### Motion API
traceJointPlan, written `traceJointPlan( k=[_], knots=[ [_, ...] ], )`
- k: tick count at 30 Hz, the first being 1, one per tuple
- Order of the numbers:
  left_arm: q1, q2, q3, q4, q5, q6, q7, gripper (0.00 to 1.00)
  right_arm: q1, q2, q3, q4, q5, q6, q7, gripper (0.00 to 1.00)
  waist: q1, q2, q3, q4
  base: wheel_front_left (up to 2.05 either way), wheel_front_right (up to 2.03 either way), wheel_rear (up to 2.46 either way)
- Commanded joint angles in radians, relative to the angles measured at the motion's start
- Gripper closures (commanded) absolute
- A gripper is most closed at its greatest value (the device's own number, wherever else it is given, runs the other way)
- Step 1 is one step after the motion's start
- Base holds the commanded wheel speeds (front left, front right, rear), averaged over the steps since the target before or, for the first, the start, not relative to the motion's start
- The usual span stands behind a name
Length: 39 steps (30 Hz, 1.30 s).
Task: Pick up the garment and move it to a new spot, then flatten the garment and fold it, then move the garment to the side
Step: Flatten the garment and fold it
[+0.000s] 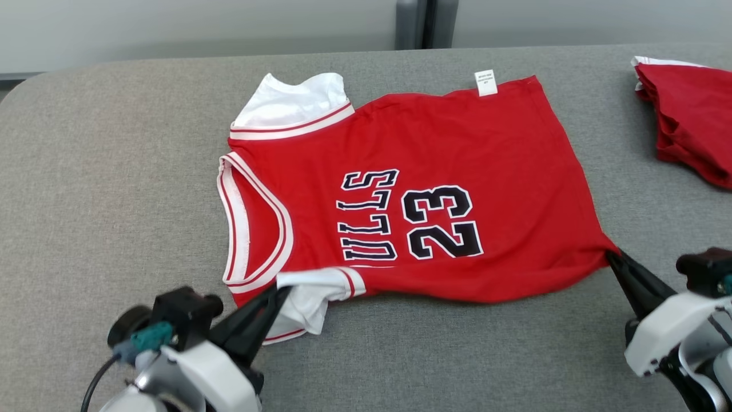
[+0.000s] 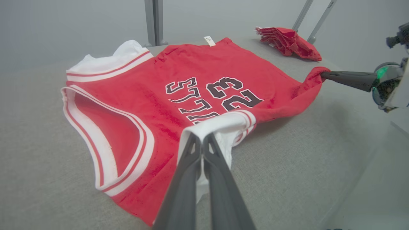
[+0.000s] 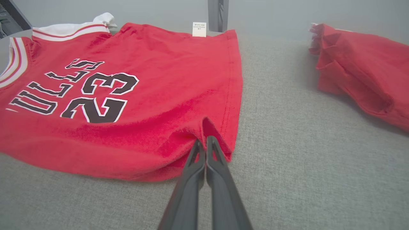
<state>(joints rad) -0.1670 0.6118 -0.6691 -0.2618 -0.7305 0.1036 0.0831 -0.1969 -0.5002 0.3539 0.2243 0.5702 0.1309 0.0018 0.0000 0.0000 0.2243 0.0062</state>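
- While both pincers are clamped on its near edge, the red basketball jersey (image 1: 434,171) lies mostly flat in the middle of the grey worktop (image 1: 114,171). Its neckline is toward our left, its hem toward our right, and the number 23 faces up.
- Our left pincer (image 1: 281,293) is pressed shut on the near white sleeve (image 1: 314,292), which is bunched and folded over. Our right pincer (image 1: 613,256) is pinched shut on the near hem corner (image 3: 220,140), where the cloth puckers into a small peak.
- First risk, as we judge it: each grip takes only a small bite of thin cloth. A quick lift or pull could let a corner slide out, and the jersey would drop crooked.
- Second risk: the two grips are on unlike parts, a loose sleeve and a tauter hem. An uneven pull could drag the body askew, or stretch the sleeve instead of smoothing the front.
- Third risk: the far white sleeve (image 1: 291,100) sits crumpled at the far edge. Folding over it would trap a lump.
- Fourth risk: a second red garment (image 1: 692,126) lies well apart at the far right of the worktop. A wide sweep to that side could catch it, or land the jersey on top of it.
- Fifth risk: the worktop's cloth covering looks grippy, so dragging rather than lifting may wrinkle the underside.
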Motion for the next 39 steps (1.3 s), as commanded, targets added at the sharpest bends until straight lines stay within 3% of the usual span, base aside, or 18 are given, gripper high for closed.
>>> traceJointPlan(
  k=[1,10,16,28,29,30,31,34,39],
  knots=[
    [-0.028,-0.002,-0.003,0.014,0.013,-0.01,-0.003,1.0,-0.018,0.002,-0.001,0.011,-0.001,0.0,0.008,1.0,0.0,0.0,0.005,0.006,0.0,0.0,0.0],
    [-0.293,-0.064,-0.069,0.283,0.186,-0.093,-0.018,1.0,-0.24,0.04,0.073,0.188,-0.018,0.0,0.018,1.0,0.0,0.0,0.047,0.023,0.0,0.0,0.0],
    [-0.44,-0.105,-0.101,0.437,0.288,-0.118,-0.06,1.0,-0.381,0.073,0.111,0.333,-0.039,0.0,-0.042,1.0,0.0,0.0,0.093,0.026,0.0,0.0,0.0],
    [-0.604,-0.22,-0.13,0.783,0.336,-0.153,-0.163,1.0,-0.585,0.167,0.189,0.64,-0.061,0.0,-0.207,1.0,0.0,0.0,0.15,0.024,0.0,0.0,0.0],
    [-0.608,-0.23,-0.129,0.807,0.331,-0.154,-0.167,1.0,-0.597,0.172,0.191,0.659,-0.06,0.0,-0.222,0.8,0.0,0.0,0.148,0.023,0.0,0.0,0.0],
    [-0.608,-0.236,-0.13,0.827,0.326,-0.155,-0.17,0.82,-0.606,0.176,0.19,0.676,-0.059,0.0,-0.235,0.39,0.0,0.0,0.146,0.023,0.0,0.0,0.0],
    [-0.604,-0.25,-0.121,0.854,0.318,-0.14,-0.186,0.0,-0.613,0.184,0.19,0.698,-0.068,0.0,-0.257,0.0,0.0,0.0,0.136,0.023,0.0,0.0,0.0],
    [-0.575,-0.26,-0.1,0.857,0.298,-0.115,-0.22,0.0,-0.602,0.187,0.177,0.683,-0.082,0.0,-0.269,0.0,0.0,0.0,0.114,0.02,0.0,0.0,0.0],
    [-0.473,-0.243,-0.031,0.773,0.207,-0.073,-0.254,0.0,-0.496,0.179,0.075,0.553,-0.121,0.0,-0.268,0.0,0.0,0.0,0.074,0.01,0.0,0.0,0.0]
  ],
)
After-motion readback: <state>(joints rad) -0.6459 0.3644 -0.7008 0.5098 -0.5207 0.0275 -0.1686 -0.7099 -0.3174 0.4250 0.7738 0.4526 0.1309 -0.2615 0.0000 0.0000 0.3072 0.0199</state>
